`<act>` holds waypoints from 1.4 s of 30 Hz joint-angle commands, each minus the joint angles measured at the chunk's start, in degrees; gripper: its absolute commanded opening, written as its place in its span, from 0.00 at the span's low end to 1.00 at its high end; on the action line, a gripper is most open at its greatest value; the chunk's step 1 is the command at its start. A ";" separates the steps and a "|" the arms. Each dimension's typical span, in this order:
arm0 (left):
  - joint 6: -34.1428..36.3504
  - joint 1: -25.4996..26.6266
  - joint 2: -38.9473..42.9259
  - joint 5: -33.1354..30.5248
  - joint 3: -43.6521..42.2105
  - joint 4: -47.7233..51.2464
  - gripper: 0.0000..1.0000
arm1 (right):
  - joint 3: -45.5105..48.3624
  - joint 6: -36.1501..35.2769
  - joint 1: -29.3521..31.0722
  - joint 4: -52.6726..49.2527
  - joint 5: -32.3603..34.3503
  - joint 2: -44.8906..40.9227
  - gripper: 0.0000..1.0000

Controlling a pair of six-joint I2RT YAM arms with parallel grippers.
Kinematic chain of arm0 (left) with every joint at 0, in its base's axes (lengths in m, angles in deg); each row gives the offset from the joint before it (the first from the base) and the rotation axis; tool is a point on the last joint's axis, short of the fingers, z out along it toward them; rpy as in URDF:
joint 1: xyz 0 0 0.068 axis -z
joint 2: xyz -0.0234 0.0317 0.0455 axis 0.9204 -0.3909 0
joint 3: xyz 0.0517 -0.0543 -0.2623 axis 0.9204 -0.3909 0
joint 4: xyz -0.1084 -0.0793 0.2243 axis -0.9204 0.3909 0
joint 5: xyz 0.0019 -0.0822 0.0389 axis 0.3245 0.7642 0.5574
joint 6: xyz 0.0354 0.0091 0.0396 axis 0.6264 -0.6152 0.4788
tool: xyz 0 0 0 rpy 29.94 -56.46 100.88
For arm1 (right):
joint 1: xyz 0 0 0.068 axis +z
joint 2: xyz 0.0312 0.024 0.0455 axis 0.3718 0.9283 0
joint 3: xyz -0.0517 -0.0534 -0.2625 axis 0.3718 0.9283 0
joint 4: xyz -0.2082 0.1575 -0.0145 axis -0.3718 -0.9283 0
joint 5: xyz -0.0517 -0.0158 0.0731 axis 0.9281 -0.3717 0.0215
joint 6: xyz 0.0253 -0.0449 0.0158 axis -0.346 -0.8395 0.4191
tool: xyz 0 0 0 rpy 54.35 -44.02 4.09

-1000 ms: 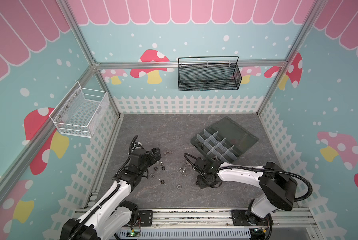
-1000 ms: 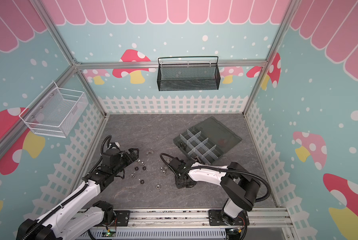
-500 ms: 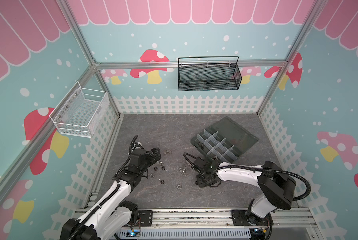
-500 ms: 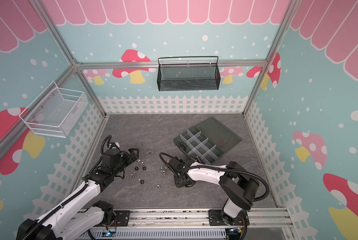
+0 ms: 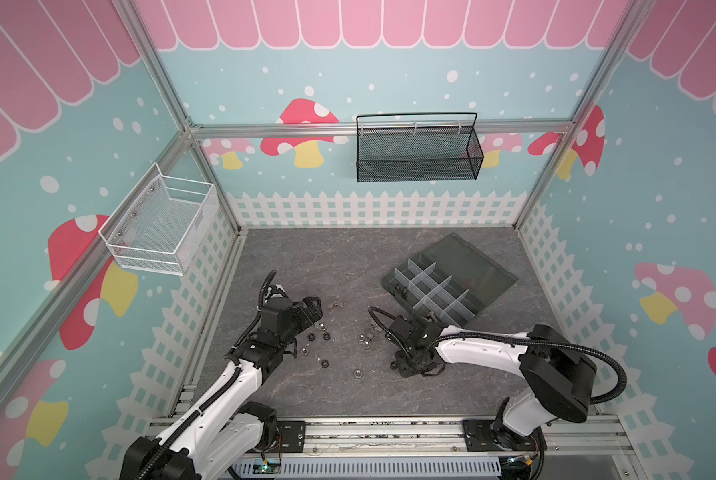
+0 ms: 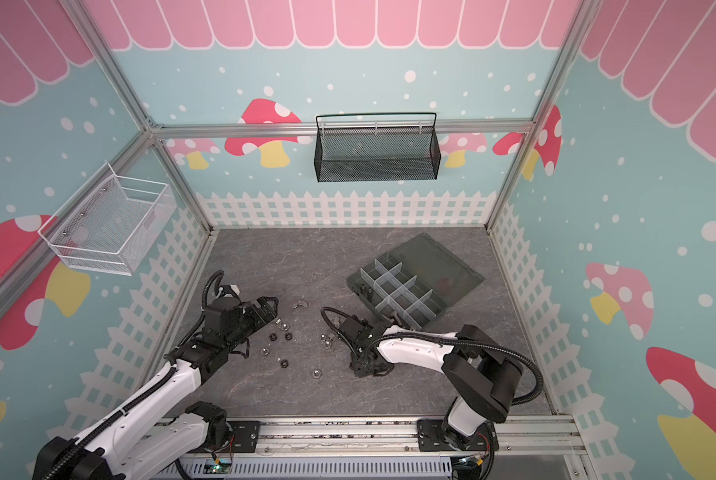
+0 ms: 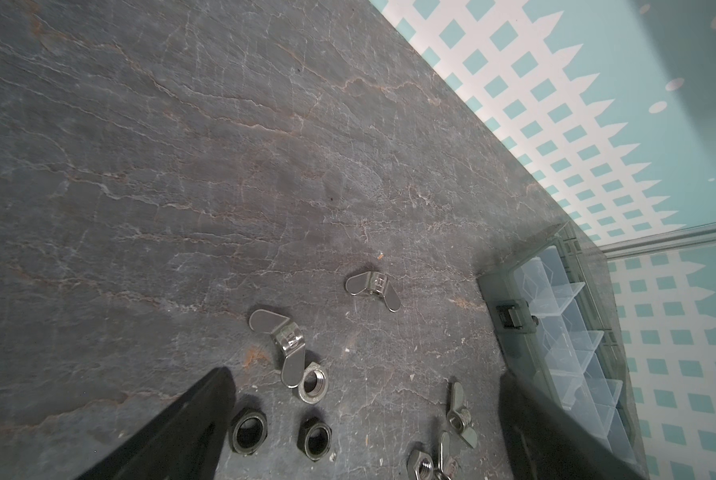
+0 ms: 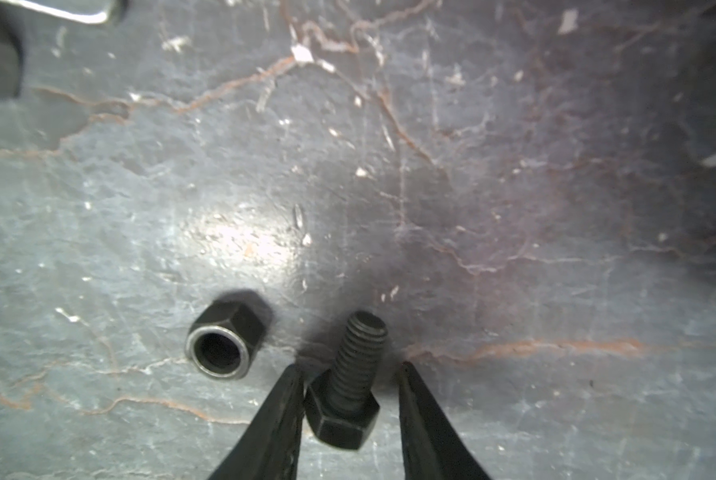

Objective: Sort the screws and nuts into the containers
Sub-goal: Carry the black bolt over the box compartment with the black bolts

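Your right gripper (image 8: 350,365) is down on the slate-grey tabletop (image 8: 514,208). Its fingers are narrowed astride a black screw (image 8: 350,386) but not clamped: one finger touches the hex head, and the other stands just clear of it. The screw lies flat with its long axis running along the fingers, head toward the wrist and threaded tip pointing away from it. Just beside it, touching neither finger, sits a black hex nut (image 8: 223,345) with its bore facing up.

In a top view this gripper (image 5: 408,368) is near the front of the table, apart from the organizer box (image 5: 424,276). The box's lid (image 5: 472,266) is swung flat open on its far side. Dark pieces sit in the corner compartment (image 5: 402,291) nearest the left arm.

Your left gripper (image 7: 366,376) hangs spread wide and empty above the loose pile. Below it are two black nuts (image 7: 248,432) and a silver hex nut (image 7: 312,382) touching a wing nut (image 7: 285,345), whose stamped mark is too small to read.
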 commanded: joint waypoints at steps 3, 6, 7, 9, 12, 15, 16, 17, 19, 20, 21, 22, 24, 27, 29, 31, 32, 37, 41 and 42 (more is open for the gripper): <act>-0.89 -0.23 0.84 -0.70 -0.20 -0.21 1.00 | 2.60 1.62 -0.03 -1.80 -0.45 0.02 0.35; -0.89 -0.23 1.22 -0.89 -0.45 -0.12 1.00 | 2.36 1.20 -0.01 -0.57 -0.33 0.59 0.34; -0.89 -0.20 1.20 -0.86 -0.38 -0.12 1.00 | 2.04 1.01 -0.01 -0.48 -0.13 1.05 0.34; -0.88 -0.17 1.29 -0.79 -0.38 -0.04 1.00 | 1.39 0.57 -0.01 -0.31 -0.13 1.79 0.33; -0.72 -0.23 1.57 -0.97 -0.37 0.20 1.00 | 0.75 0.03 -0.01 -0.30 0.07 2.22 0.27; -0.71 -0.22 1.81 -1.09 -0.38 0.41 1.00 | 0.28 -0.15 -0.01 -0.38 0.41 1.26 0.20; -0.73 -0.23 1.86 -1.16 -0.39 0.41 1.00 | 0.13 -0.28 -0.03 -0.39 0.55 0.89 0.19; -0.80 -0.21 1.82 -1.16 -0.49 0.40 1.00 | -0.09 -0.32 -0.01 -0.48 0.72 0.53 0.18; -0.81 -0.23 1.73 -1.24 -0.46 0.40 1.00 | -0.88 -0.65 -0.09 -0.81 1.45 -0.29 0.15; -0.80 -0.23 1.65 -1.22 -0.39 0.40 1.00 | -1.29 -0.78 -0.14 -1.15 1.88 -0.52 0.14; -0.80 -0.23 1.57 -1.32 -0.38 0.41 1.00 | -2.01 -1.06 -0.27 -1.70 2.37 -0.92 0.13; -0.72 -0.21 1.55 -1.32 -0.22 0.40 1.00 | -2.74 -1.32 -0.42 -2.35 3.14 -1.05 0.13; -0.65 -0.23 1.54 -1.33 -0.05 0.40 1.00 | -4.38 -2.09 -0.99 -3.29 4.64 -1.62 0.12; -0.54 -0.21 1.55 -1.41 0.14 0.47 1.00 | -7.11 -3.75 -2.78 -4.11 7.48 -2.67 0.12; -0.60 -0.23 1.55 -1.59 0.11 0.36 1.00 | -9.48 -5.11 -4.70 -3.84 9.29 -3.00 0.12; -0.63 -0.21 1.49 -1.59 0.03 0.40 1.00 | -11.85 -6.24 -6.45 -3.67 11.49 -2.99 0.12; -0.62 -0.23 1.51 -1.59 0.01 0.43 1.00 | -13.05 -6.89 -7.07 -3.27 12.24 -2.85 0.12; -0.38 -0.27 1.25 -1.68 0.34 0.23 1.00 | -15.79 -11.42 -12.47 2.75 12.88 -2.79 0.12; -0.18 -0.22 0.21 -1.34 0.70 -0.33 1.00 | -17.85 -15.53 -15.76 6.69 11.67 -0.51 0.13; -0.27 -0.23 -0.12 -1.09 0.75 -0.62 1.00 | -18.95 -16.57 -16.41 6.98 11.53 0.76 0.13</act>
